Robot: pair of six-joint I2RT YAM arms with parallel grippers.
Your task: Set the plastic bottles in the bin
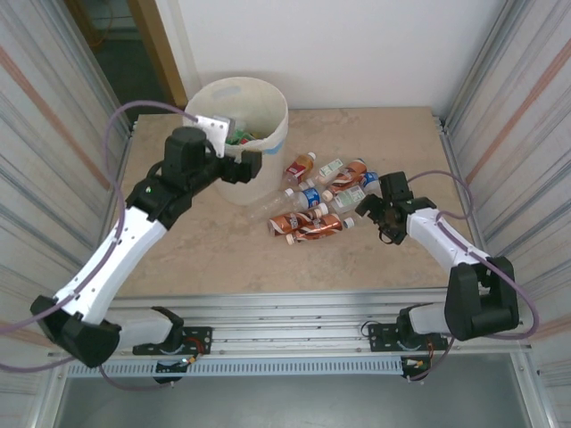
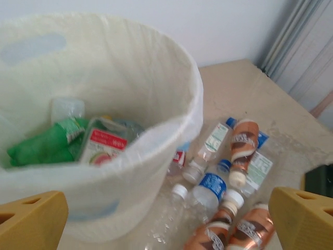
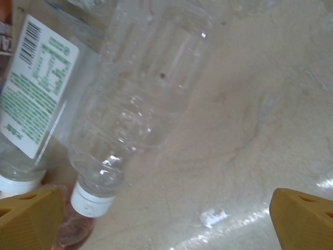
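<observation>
**Top view.**
- Item one: the bin (image 1: 270,143) is round, cream-white and bag-lined. It stands at the far left of the surface (image 1: 205,259), and we make out green and red among its contents.
- Item two: the plastic bottles (image 1: 317,203) lie on their sides in a loose heap just right of the bin. Some are brown, some clear, two blue-labelled.
- The left tool (image 1: 241,167) hangs over the bin's near side, jaws spread, holding nothing.
- The right tool (image 1: 373,212) sits at the heap's right edge, low to the surface, likewise spread and empty.

**Left wrist view.**
- Inside the bin we list a green bottle (image 2: 44,146), a red-labelled bottle (image 2: 104,146) touching it, and a clear one behind them.
- Outside, against the bin's right wall, lie brown bottles (image 2: 242,146), a blue-labelled bottle (image 2: 210,186) and clear ones, crowded together.
- The yellow fingers (image 2: 31,221) stand at the lower corners, wide apart.

**Right wrist view.**
- A clear bottle (image 3: 140,99) with a white cap (image 3: 92,200) lies flat on the surface, touching a green-labelled bottle (image 3: 34,88) on its left.
- The tool's fingers (image 3: 304,219) sit at both lower corners — well apart, gripping nothing. The cap lies just beside the left one.
</observation>
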